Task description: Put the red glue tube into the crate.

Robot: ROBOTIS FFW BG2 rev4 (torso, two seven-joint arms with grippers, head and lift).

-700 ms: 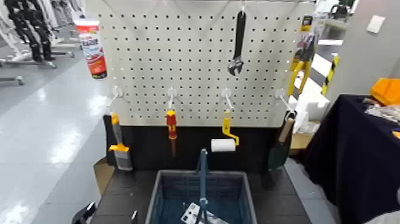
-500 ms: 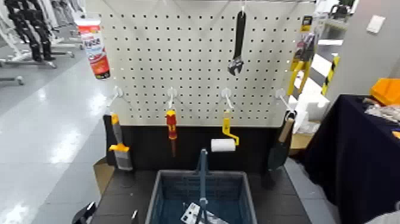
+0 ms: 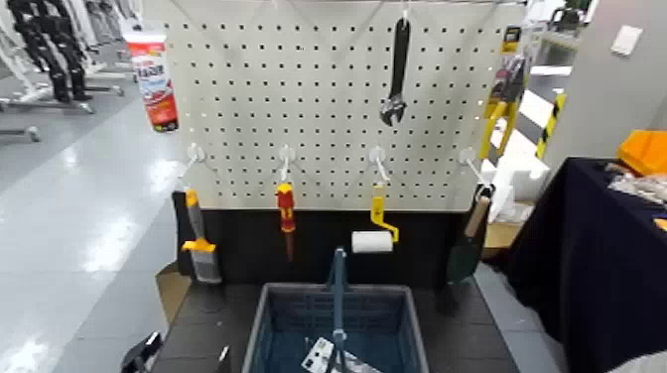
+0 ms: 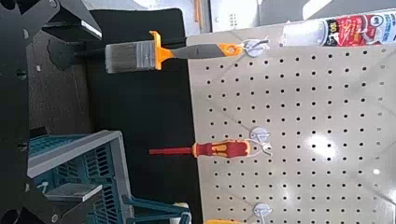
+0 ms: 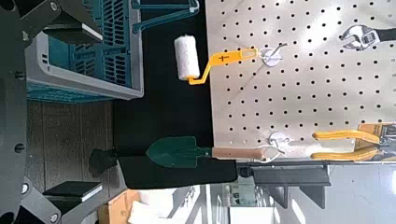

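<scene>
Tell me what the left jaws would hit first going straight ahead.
Likely the black back panel under the white pegboard, between the grey-bristled paintbrush and the blue-grey slatted crate; depth is unclear.

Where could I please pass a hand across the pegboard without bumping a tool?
The pegboard is bare between the red glue tube at its upper left edge and the wrench. The lower row is crowded: brush, screwdriver, paint roller, trowel. Below, the crate fills the table's middle.
</scene>
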